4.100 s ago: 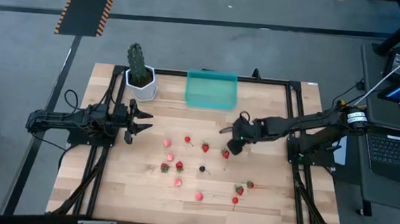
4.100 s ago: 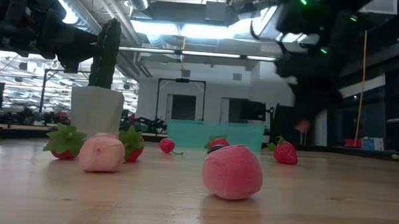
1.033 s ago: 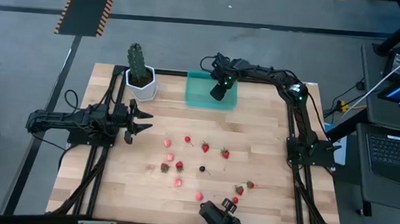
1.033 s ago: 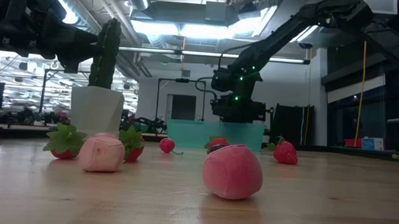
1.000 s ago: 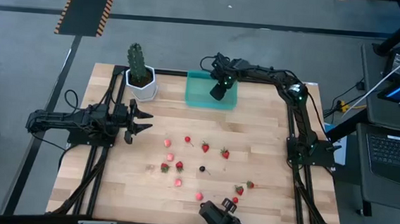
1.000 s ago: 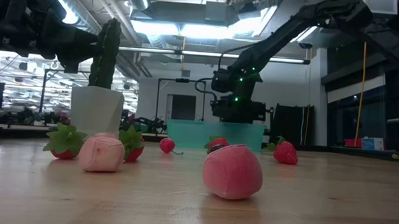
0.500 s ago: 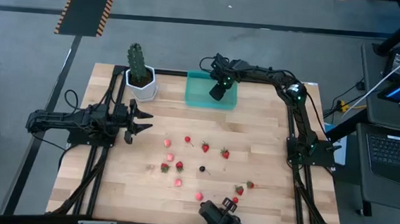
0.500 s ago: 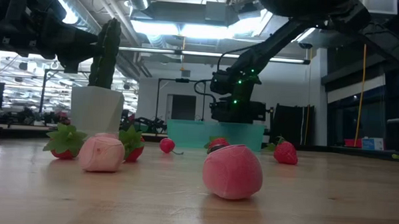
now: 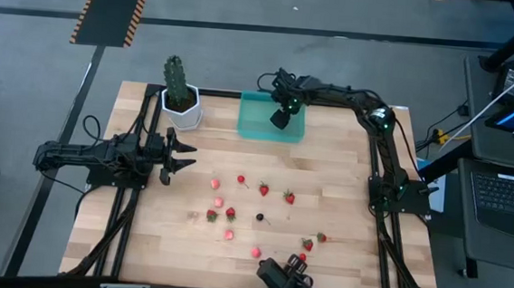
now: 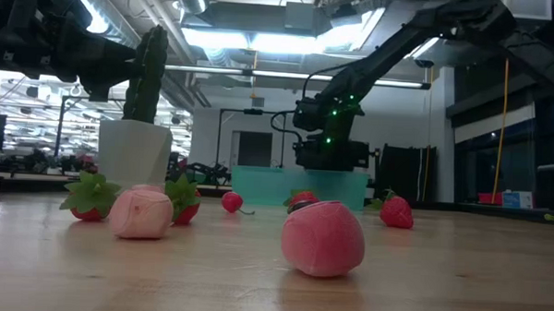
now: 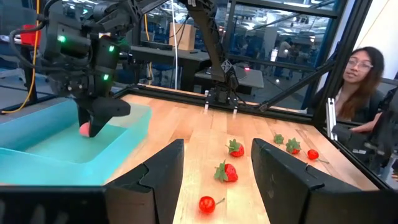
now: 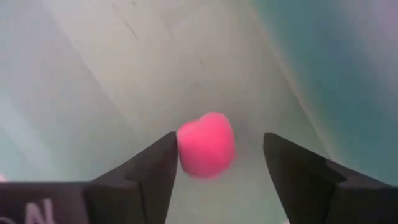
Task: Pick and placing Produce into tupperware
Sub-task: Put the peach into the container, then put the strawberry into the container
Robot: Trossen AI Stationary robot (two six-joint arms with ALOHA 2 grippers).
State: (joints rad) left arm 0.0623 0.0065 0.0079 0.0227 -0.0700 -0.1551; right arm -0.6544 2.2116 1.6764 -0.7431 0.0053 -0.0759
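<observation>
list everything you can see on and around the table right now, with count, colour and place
tupperware: one, translucent teal, far edge of the table, middle
pink berry: one, pink, between the right claw's open fingers over the tupperware floor; touching one finger or just released, cannot tell
loose berries: about a dozen, red and pink with green tops, scattered on the wood mid-table
dark berry: one, dark, among the loose berries
cactus: one, green, upright in a white pot left of the tupperware
table: one, light wood
person: one, seated beyond the table edge, left wrist view
left claw: open, empty, waiting at the table's left side
right claw: open, inside the tupperware
</observation>
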